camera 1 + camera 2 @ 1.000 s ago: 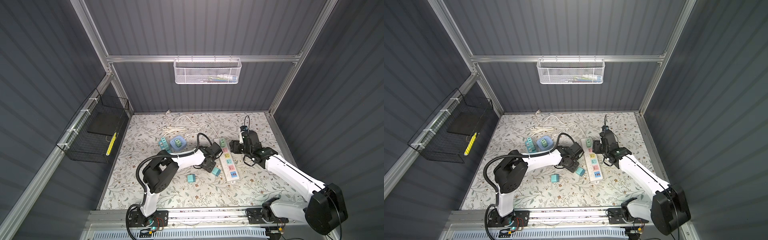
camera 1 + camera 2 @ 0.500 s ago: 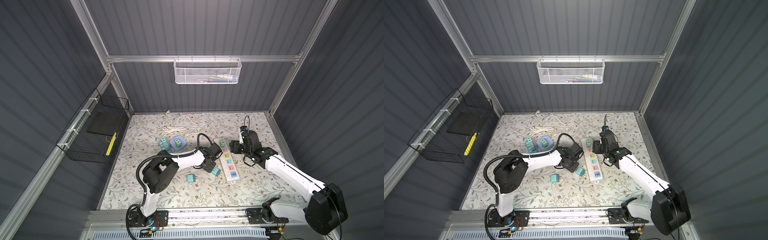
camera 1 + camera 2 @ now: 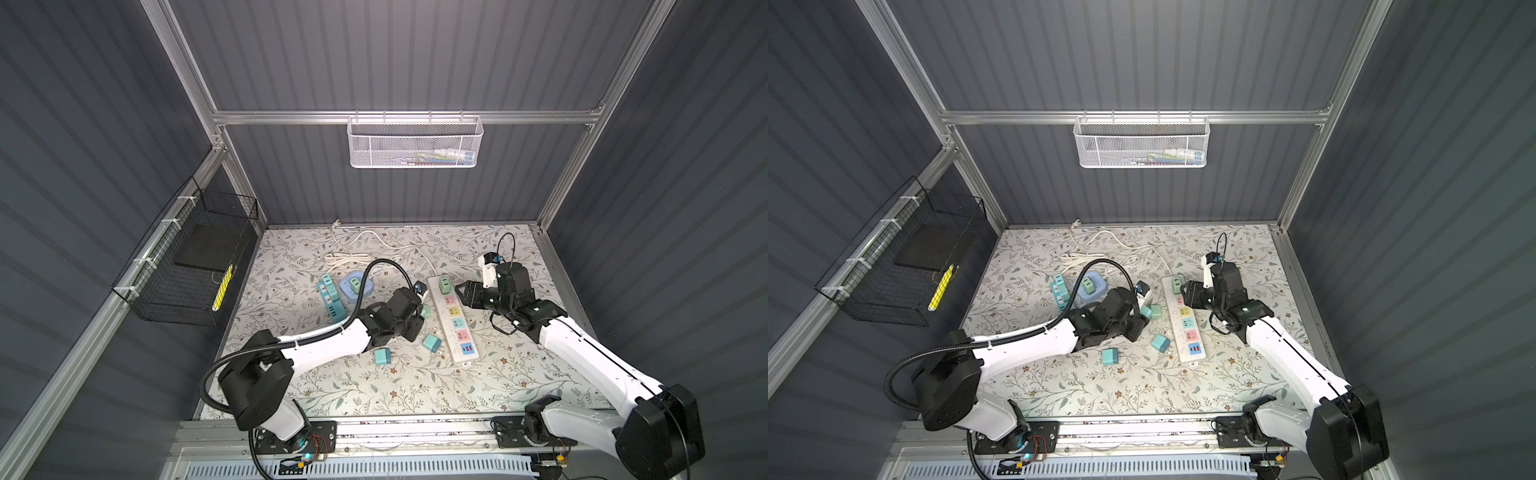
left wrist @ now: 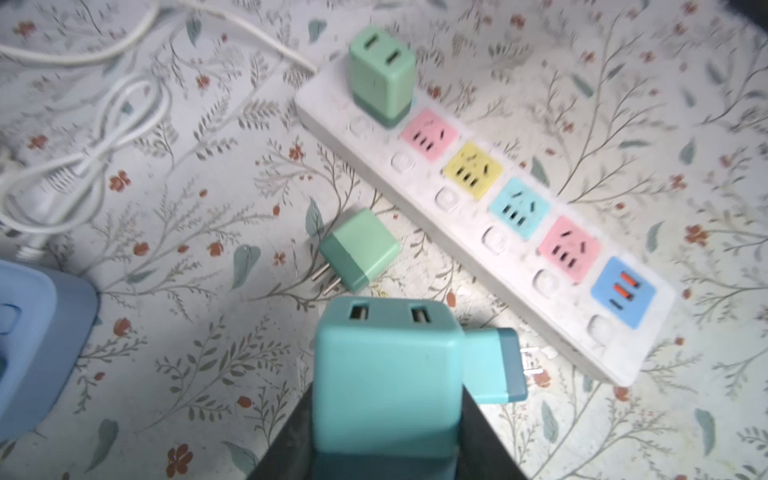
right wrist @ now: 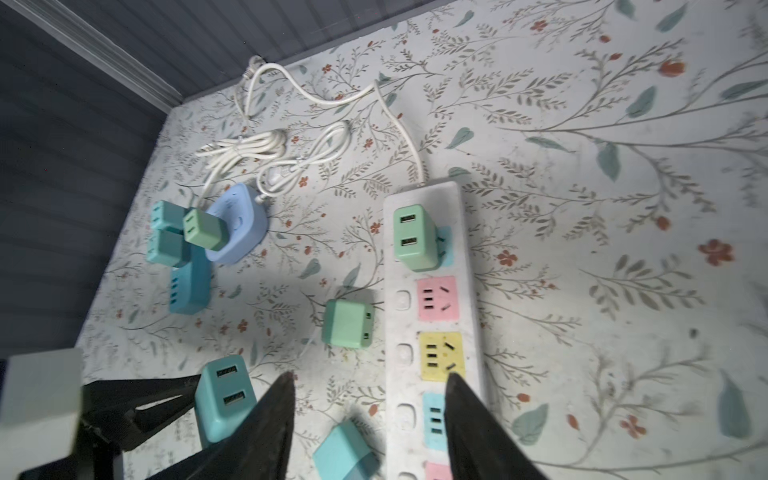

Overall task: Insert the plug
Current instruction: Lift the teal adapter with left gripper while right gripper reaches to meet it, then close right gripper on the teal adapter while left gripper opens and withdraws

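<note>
Left end effector [image 4: 386, 419] was clamped shut on a teal plug [image 4: 386, 374], held beside the long edge of the white power strip [image 4: 419, 183], USB ports facing the wrist camera. Right end effector [image 5: 368, 399] hung over the same strip, jaws parted and empty, near the yellow socket [image 5: 440, 355]. A mint plug [image 4: 380, 83] sat in the strip's end socket, while a loose mint plug [image 4: 357, 249] lay on the floral surface [image 4: 187, 291].

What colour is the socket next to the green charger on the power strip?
Pink. The socket shows best in the left wrist view.
</note>
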Motion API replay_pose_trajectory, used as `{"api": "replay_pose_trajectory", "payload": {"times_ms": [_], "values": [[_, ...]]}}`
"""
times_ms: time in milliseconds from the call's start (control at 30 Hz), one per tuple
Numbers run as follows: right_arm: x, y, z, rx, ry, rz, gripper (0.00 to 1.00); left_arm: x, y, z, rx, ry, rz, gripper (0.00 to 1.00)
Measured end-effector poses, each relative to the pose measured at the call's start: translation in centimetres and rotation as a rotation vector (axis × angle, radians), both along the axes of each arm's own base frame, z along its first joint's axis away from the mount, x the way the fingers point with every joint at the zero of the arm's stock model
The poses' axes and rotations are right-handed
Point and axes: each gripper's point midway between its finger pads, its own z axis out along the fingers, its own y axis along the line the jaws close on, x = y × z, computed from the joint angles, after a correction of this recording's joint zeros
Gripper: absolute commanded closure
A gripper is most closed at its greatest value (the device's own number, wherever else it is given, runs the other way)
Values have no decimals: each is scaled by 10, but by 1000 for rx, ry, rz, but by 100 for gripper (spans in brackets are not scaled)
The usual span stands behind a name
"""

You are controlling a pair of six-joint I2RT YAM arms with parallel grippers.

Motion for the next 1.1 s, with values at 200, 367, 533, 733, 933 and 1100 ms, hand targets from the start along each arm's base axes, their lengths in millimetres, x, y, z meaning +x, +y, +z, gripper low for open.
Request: {"api": "replay_pose_trajectory", "payload": {"times_ms": [200,367,533,733,933,1100], "values": [[-21,40,-6,188,63,180,47,1,-5,26,-95,-89,-28,70],[-22,60,0,276,66,264,46,1,-9,30,-103,-113,-53,70],[-22,75,1,324,81,323,47,2,-10,33,-108,-128,-60,70],[-28,94,-7,358,125,388,50,2,-10,32,-99,-132,-67,70],[-34,104,-9,380,145,432,61,3,-12,35,-100,-142,-73,69],[-34,105,-7,388,138,446,72,3,-13,34,-99,-141,-74,39]]}}
